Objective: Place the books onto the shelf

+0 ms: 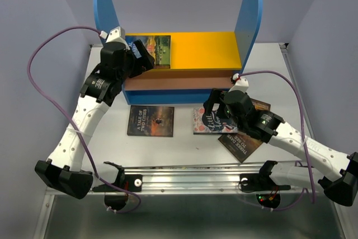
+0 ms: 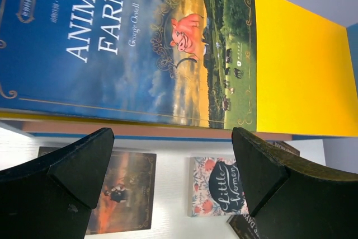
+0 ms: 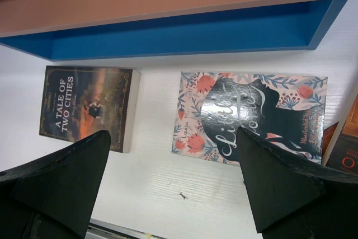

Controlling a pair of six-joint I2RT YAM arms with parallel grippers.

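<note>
Top view: Animal Farm (image 1: 159, 48) lies on the yellow board of the shelf (image 1: 207, 48), upper centre.
Left wrist: left gripper (image 2: 172, 134) jaws fully spread, empty.
Right wrist: right gripper (image 3: 173, 132) jaws fully spread, empty, probably above Little Women (image 3: 251, 118).

shelf (image 1: 204, 48): blue sides, yellow top board | Animal Farm (image 2: 140, 48): flat on yellow board, left end | Tale of Two Cities (image 1: 151, 120), Little Women (image 3: 251, 118): flat before shelf | Three Days to See (image 1: 240, 144): askew, right
</note>
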